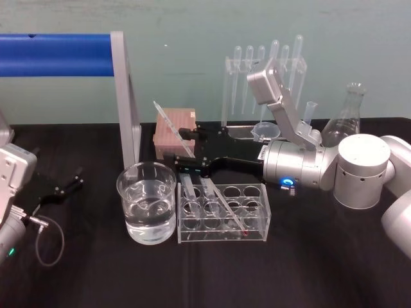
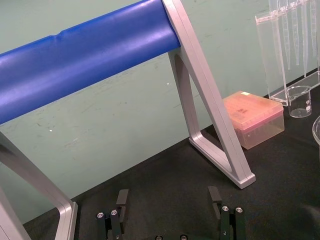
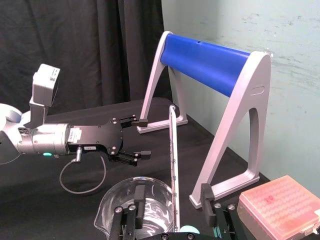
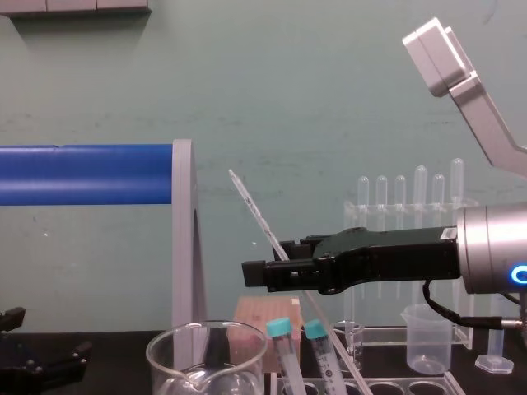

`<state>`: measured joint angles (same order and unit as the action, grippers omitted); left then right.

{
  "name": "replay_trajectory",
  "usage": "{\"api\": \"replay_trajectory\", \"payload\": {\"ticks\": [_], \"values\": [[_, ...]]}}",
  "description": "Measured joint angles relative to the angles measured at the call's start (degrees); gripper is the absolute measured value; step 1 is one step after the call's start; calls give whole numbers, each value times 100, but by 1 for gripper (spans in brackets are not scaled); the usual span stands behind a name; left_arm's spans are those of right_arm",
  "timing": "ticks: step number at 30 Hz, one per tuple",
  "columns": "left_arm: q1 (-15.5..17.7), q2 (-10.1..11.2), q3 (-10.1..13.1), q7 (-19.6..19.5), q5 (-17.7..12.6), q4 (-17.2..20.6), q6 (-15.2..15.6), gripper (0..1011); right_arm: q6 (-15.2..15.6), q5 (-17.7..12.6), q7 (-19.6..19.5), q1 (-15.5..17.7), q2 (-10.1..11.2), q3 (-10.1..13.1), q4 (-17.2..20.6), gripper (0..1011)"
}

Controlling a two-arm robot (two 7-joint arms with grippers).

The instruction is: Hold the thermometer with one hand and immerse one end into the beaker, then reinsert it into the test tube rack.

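The thermometer [image 1: 168,122] is a long thin glass rod that leans up and to the left, with its lower end in the test tube rack [image 1: 257,236]. My right gripper [image 1: 183,151] reaches in from the right above the rack. It is open, and in the right wrist view the thermometer [image 3: 172,145] stands in the gap between the fingers [image 3: 206,197], touching neither. The beaker [image 1: 146,202], wide clear glass holding water, stands just left of the rack. My left gripper [image 1: 67,183] hovers open above the black table at the far left.
A blue roller on a grey frame [image 1: 125,96] stands behind the beaker. A pink box [image 1: 174,131] sits behind the right gripper. At the back right are a pipette stand [image 1: 266,70], a small plastic beaker [image 1: 265,131] and a glass flask [image 1: 347,119]. Two teal-capped tubes [image 4: 280,329] stand in the rack.
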<state>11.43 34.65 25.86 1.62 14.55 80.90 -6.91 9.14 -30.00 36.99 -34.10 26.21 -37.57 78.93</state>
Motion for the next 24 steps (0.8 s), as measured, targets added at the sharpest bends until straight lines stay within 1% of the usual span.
{"api": "replay_trajectory", "payload": {"ticks": [1,2,5,6,9,10,12,13,14,15,17,18,22,24], "values": [[0,0,0,0,0,0,0,1008,0,-1,0,1,1,0,0,734],[0,0,0,0,0,0,0,1008,0,-1,0,1,1,1,1,666],[0,0,0,0,0,0,0,1008,-1,-4,0,1,2,2,3,609],[0,0,0,0,0,0,0,1008,-1,-4,0,2,3,3,4,548],[0,0,0,0,0,0,0,1008,-2,-5,0,2,5,4,4,486],[0,0,0,0,0,0,0,1008,-1,-6,0,2,5,5,4,425],[0,0,0,0,0,0,0,1008,-2,-7,0,2,5,5,5,364],[0,0,0,0,0,0,0,1008,-2,-8,0,2,5,5,5,364],[0,0,0,0,0,0,0,1008,-2,-8,0,2,5,5,4,301],[0,0,0,0,0,0,0,1008,-2,-8,0,2,4,5,5,281],[0,0,0,0,0,0,0,1008,-2,-8,0,2,5,5,4,200],[0,0,0,0,0,0,0,1008,-2,-8,0,2,5,5,5,188],[0,0,0,0,0,0,0,1008,-2,-9,0,2,5,6,5,66],[0,0,0,0,0,0,0,1008,-2,-9,0,2,5,6,4,56]]}}
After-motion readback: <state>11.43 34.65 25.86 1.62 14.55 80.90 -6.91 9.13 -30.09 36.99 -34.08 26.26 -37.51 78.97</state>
